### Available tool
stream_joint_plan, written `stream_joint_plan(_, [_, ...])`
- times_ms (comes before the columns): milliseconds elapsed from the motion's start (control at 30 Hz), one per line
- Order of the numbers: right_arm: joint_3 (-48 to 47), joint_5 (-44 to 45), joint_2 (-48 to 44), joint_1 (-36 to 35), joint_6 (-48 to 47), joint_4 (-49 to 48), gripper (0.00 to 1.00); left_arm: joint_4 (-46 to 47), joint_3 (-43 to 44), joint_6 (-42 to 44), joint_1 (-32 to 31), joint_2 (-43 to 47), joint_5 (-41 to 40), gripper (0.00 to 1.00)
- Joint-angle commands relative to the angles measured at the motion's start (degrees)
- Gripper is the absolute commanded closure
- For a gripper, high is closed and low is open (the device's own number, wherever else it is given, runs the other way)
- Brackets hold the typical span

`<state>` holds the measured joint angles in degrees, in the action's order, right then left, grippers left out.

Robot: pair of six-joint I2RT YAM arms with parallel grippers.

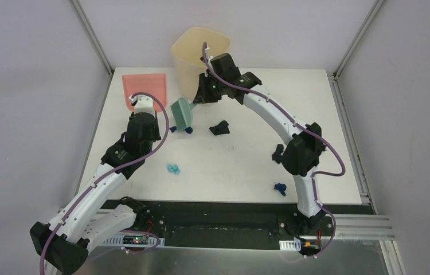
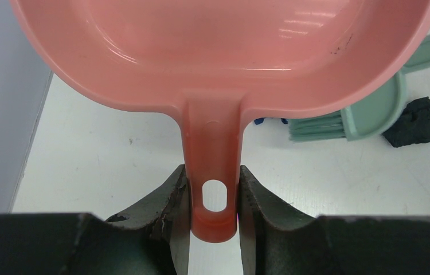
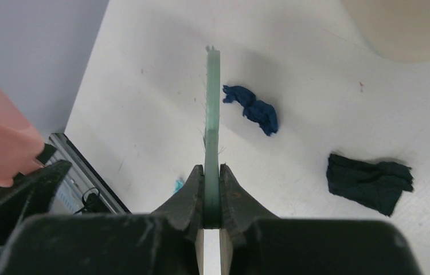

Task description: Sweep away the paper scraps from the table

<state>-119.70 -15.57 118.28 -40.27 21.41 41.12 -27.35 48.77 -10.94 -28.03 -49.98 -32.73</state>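
**Both grippers clamped: one on the dustpan, one on the brush**

Left gripper [image 2: 212, 192] first: its dark, scuffed fingers are pressed against both sides of the flat handle of a glossy pink plastic dustpan [image 2: 230, 57], right at the oval hanging hole. The right gripper [image 3: 211, 197] pinches the thin edge of a pale green plastic hand brush [image 3: 212, 103]. Seen from above, the brush's bristled head is down at the flat white table [image 1: 241, 183], though I cannot tell whether the bristles touch it.

The paper scraps are small crumpled wads, all lying on the table. I count one black wad [image 1: 219, 128] just right of the brush and one teal wad [image 1: 173, 169] out in the middle. One dark blue wad [image 1: 280, 187] lies near the front edge beside the right arm. More dark blue [image 1: 188, 130] shows on both sides of the brush head, and I cannot tell whether that is one piece or two. A single rounded, matte cream plastic bin [image 1: 192, 51] stands at the far edge.

The left arm stretches forward along the left side, its wrist pointing at the far left corner where the dustpan is. The right arm arches up from its base, with the elbow out to the right. Its forearm reaches back across towards the bin, and the wrist tips down just in front of it.
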Motion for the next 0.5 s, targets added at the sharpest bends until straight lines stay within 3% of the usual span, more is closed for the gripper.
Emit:
stream_joint_plan(0, [-7.85, 1.75, 6.69, -1.73, 3.58, -1.56, 1.00, 2.79, -0.12, 0.96, 0.22, 0.47, 0.21, 1.00])
stream_joint_plan(100, [-9.58, 8.70, 9.18, -2.01, 8.68, 0.98, 1.00, 2.84, -0.33, 1.17, 0.27, 0.47, -0.54, 1.00])
stream_joint_plan(200, [-6.59, 10.14, 7.67, -2.00, 10.48, 1.82, 1.00, 2.99, -0.35, 1.31, 0.26, 0.34, -0.56, 1.00])
stream_joint_plan(467, [19.12, 11.17, -8.21, 2.48, 13.16, -2.20, 1.00, 3.10, 0.09, 1.05, 0.25, 0.04, 1.70, 1.00])
